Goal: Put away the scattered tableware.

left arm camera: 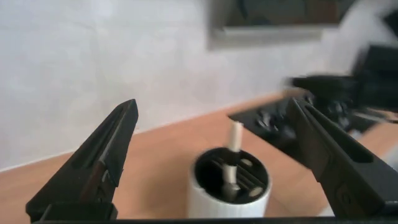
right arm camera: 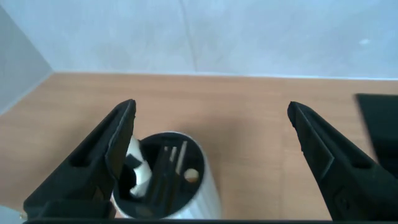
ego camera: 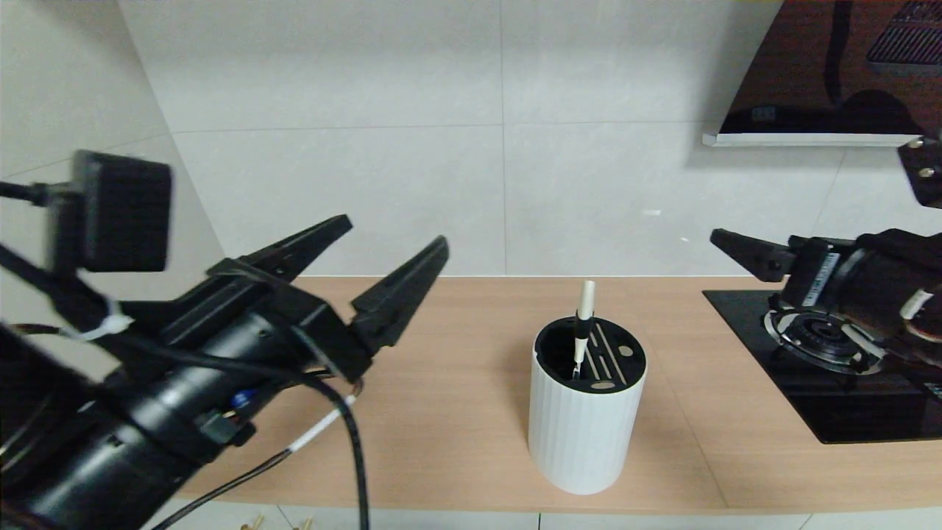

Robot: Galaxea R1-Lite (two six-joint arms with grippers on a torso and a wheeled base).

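Wood-coloured and flat, the desk (ego camera: pixel 441 419) runs along a pale tiled wall (ego camera: pixel 412 147). On it, near the front edge, stands a white cup-shaped holder (ego camera: pixel 585 434) with ribbed sides. Its top is black with long slots and a few round holes. One piece of tableware stands upright in a slot. All I can see of it is a thin white handle (ego camera: pixel 585 305) with a black band, sticking up above the rim. I cannot tell what kind of piece it is.

The left tool (ego camera: pixel 396 230) hangs in the air to the left of the holder, well apart from it and higher up. Its two black pointed fingers are spread wide, and nothing is between them. Its tips point towards the wall and a little towards the holder.

The right tool (right arm camera: pixel 210 107) is over on the right, above a black stove (ego camera: pixel 809 412) set into the desk. It points left, towards the holder, but is well apart from it. Its fingers are spread wide too, and it grips nothing.

So the holder with the white handle sits between the two tools, lower than both, and neither tool touches it. A dark hood (ego camera: pixel 824 73) hangs on the wall above the stove.
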